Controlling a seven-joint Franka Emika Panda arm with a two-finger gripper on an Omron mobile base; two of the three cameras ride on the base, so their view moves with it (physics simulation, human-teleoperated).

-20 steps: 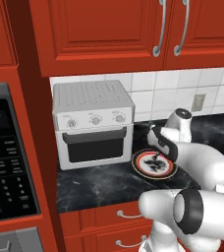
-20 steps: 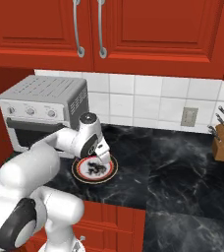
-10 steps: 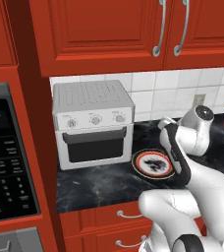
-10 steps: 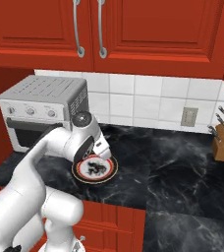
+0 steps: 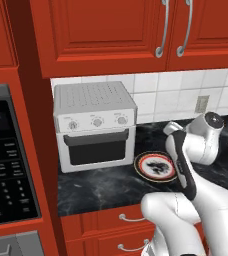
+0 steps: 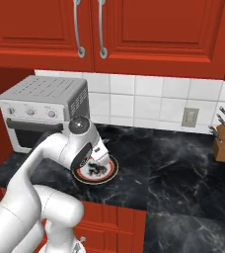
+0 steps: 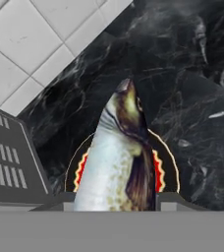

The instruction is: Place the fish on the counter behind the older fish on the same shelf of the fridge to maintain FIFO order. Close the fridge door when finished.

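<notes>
The fish sits between the gripper jaws, which are narrowed onto its body behind the head, by the side fin, its head pointing away from the hand and out over the plate below. In the left base view a dark shape shows on the plate on the counter, just right of the toaster oven; whether the fish has cleared the plate I cannot tell from there. In the right base view the gripper hangs over the plate's back edge, wrist tilted forward, so the grip looks like a slanted pinch across the slim body (sensible for something this narrow and likely slippery). Judging by this, the pick is made or nearly so, and the carry to the fridge is all still ahead, along with shelving it behind the older fish and closing the door.
</notes>
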